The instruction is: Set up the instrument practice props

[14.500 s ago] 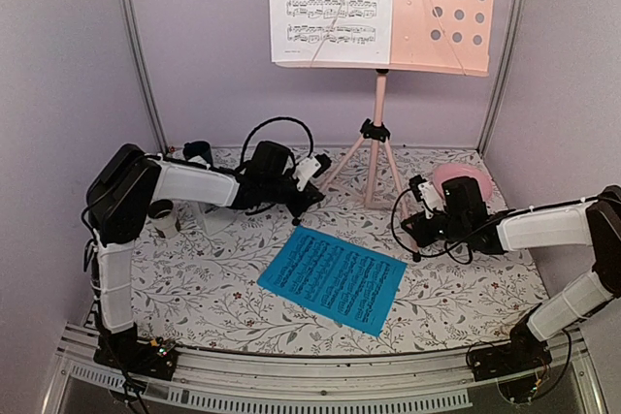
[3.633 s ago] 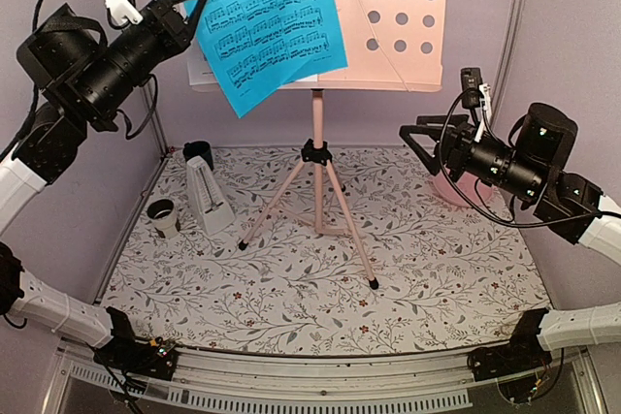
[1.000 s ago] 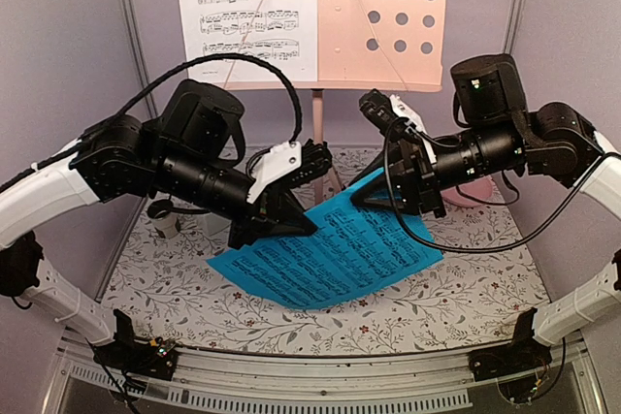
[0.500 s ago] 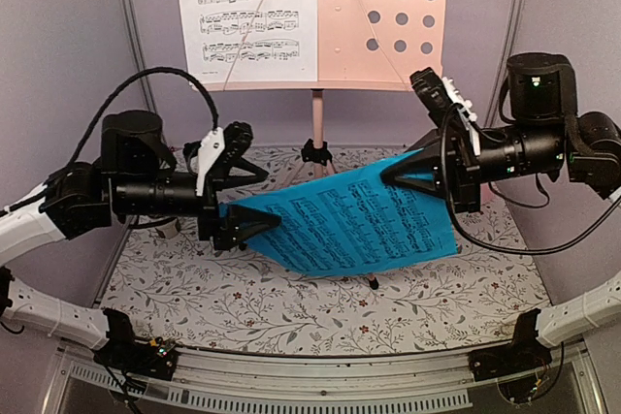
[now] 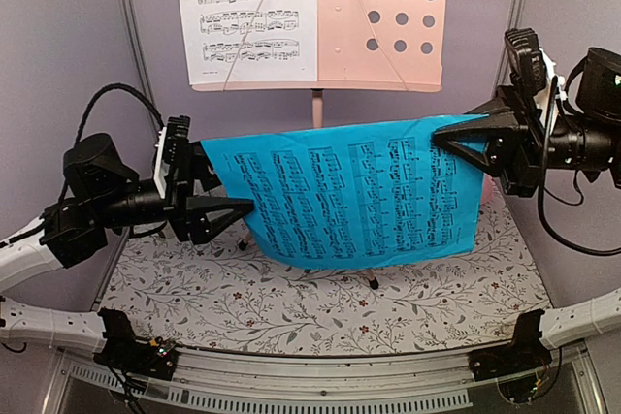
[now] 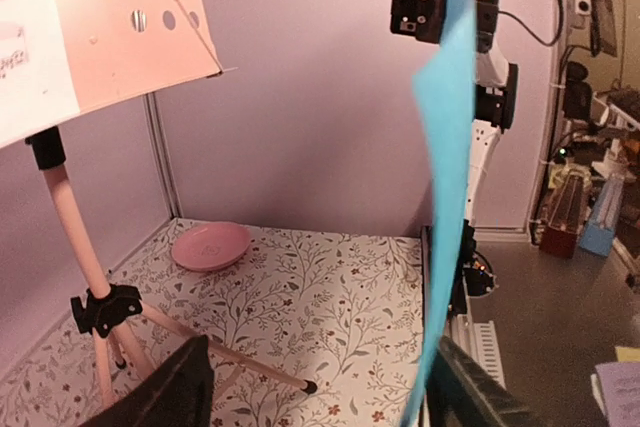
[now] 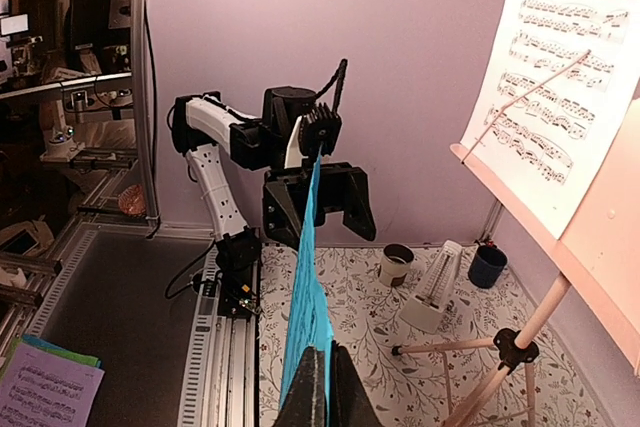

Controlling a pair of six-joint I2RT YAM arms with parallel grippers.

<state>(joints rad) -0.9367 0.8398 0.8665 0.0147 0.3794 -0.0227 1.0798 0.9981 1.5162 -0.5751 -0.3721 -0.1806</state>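
Note:
The bright blue sheet of music hangs upright in mid-air, its top right corner pinched in my shut right gripper. From the right wrist it is edge-on, running up from the closed right gripper. My left gripper stands open at the sheet's left edge; the blue sheet passes just inside the right finger of the left gripper, ungripped. Behind stands the pink music stand with the white sheet on its desk. The white metronome shows only from the right wrist.
A pink plate lies at the back right of the floral mat. A dark blue cup and a small brown-and-white cup stand by the metronome at the back left. The stand's tripod legs spread across the mat's middle.
The blue sheet passed from hand to hand: the left gripper opened and drew back left, the right gripper shut on the sheet and raised it up and right until it hangs upright.

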